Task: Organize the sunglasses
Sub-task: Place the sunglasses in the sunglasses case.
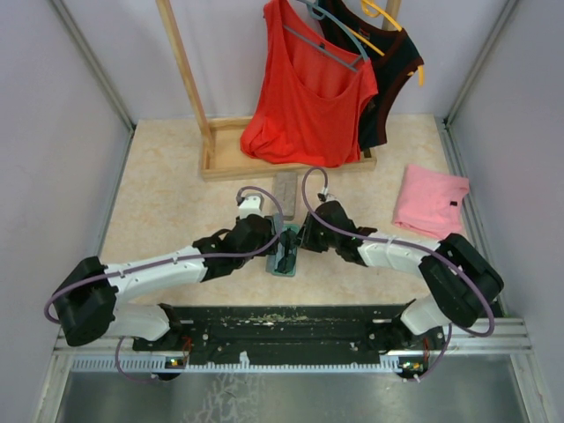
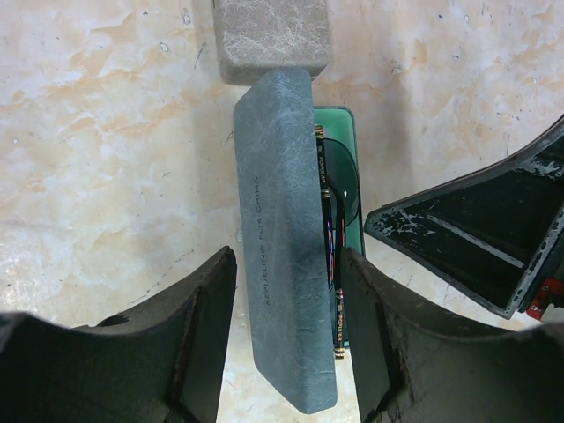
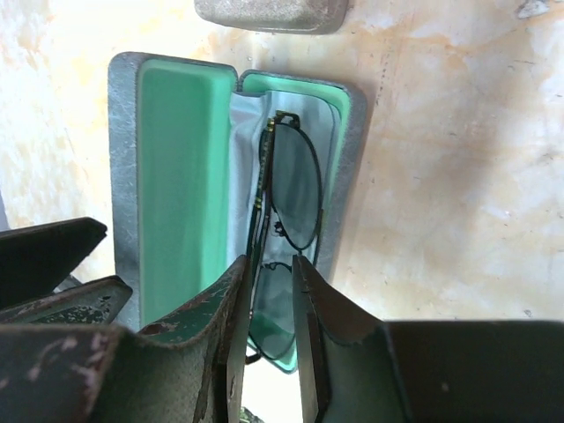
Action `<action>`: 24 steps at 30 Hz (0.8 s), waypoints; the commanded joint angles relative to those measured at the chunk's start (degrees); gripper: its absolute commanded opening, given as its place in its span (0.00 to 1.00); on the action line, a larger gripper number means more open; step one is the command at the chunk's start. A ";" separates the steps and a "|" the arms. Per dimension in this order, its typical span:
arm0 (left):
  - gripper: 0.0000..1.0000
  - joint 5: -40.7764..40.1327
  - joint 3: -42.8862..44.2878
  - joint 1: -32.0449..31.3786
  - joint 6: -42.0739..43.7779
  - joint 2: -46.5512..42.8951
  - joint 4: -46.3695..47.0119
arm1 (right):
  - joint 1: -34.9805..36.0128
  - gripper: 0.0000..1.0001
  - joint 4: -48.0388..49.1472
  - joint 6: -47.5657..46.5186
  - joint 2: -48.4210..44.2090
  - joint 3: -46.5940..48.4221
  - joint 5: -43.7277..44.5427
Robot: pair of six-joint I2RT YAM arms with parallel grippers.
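1. Right fingers (image 3: pixel 203 335), nearly closed, hover empty over the sunglasses (image 3: pixel 295 189) inside the open glasses case (image 3: pixel 123 176), mid-surface.
2. Left fingers (image 2: pixel 198 335) straddle its lid (image 2: pixel 282 220); grip uncertain.
3. Likely stowing; next: shut lid.

Even, diffuse overhead lighting, pale tabletop (image 1: pixel 167 211) evenly bright, shadows soft and faint, overhead view sharp with slight bowing at its edges, wrist views crisp at centre, near dark fingers (image 2: pixel 185 352) underexposed, slightly soft.
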 commanded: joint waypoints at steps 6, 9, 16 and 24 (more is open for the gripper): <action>0.57 0.24 -1.04 -0.09 1.56 -1.98 0.83 | 0.31 0.26 -7.31 -5.18 -4.05 3.33 6.97; 0.57 0.22 -1.93 -0.09 1.74 -2.40 1.55 | 0.32 0.27 -8.09 -5.90 -3.67 3.46 7.29; 0.57 2.20 -2.66 -0.09 2.47 -1.31 3.67 | 0.30 0.28 -5.89 -6.86 -0.12 5.40 3.57; 0.57 2.62 -2.14 -0.05 3.14 0.15 3.86 | 0.36 0.30 -5.85 -6.91 2.66 6.47 2.23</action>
